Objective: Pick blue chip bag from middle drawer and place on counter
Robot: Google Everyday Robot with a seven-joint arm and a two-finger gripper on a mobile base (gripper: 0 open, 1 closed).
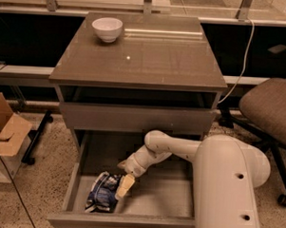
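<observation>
The blue chip bag (pixel 103 195) lies crumpled on the pale floor of the open middle drawer (pixel 163 198), near its front left corner. My white arm reaches down into the drawer from the right. My gripper (pixel 124 187) is at the bag's right edge, its pale fingertips (pixel 125 184) touching or just above the bag. The counter (pixel 145 54) is the glossy grey-brown cabinet top above, with a white bowl (pixel 107 28) at its back left.
A closed flat drawer front (pixel 135 118) sits above the open drawer. A brown office chair (pixel 269 114) stands to the right. A cardboard box (pixel 4 133) is on the floor at the left. A cable (pixel 242 63) hangs behind the cabinet.
</observation>
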